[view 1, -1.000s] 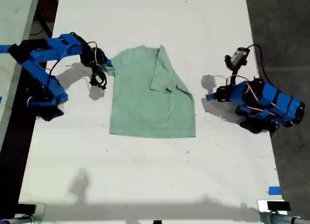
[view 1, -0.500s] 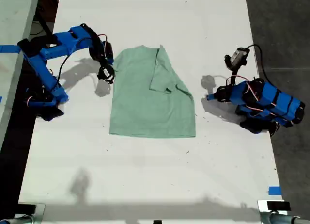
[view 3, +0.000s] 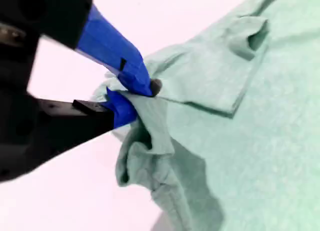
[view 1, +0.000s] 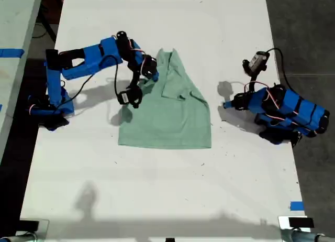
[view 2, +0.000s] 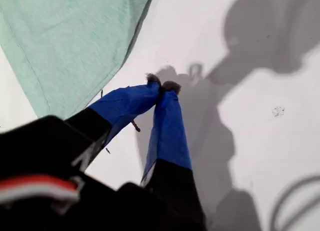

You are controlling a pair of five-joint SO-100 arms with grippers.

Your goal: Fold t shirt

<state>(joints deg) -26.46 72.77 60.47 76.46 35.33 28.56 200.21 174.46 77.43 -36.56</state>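
Observation:
The mint-green t shirt (view 1: 167,119) lies flat on the white table (view 1: 157,189), with one sleeve folded in over the body. In the exterior view, the arm at the left reaches over the shirt's upper left part. My second gripper (view 1: 154,77) (view 3: 145,91) is shut on a bunched fold of the t shirt (view 3: 260,141) and holds it lifted above the table. The arm at the exterior view's right rests folded beside the shirt. My first gripper (view 1: 226,104) (view 2: 162,83) is shut on nothing, just above bare table, a short way from the t shirt's edge (view 2: 65,41).
The table's edge and dark floor (view 1: 309,32) run along the exterior view's right. A blue tape mark (view 1: 296,205) sits near the lower right corner of that view. A second surface with blue tape (view 1: 10,52) borders the exterior view's left.
My second gripper has swung from the shirt's left sleeve toward the exterior view's right, pulling that side of the shirt up and over the body. The first arm has stayed still.

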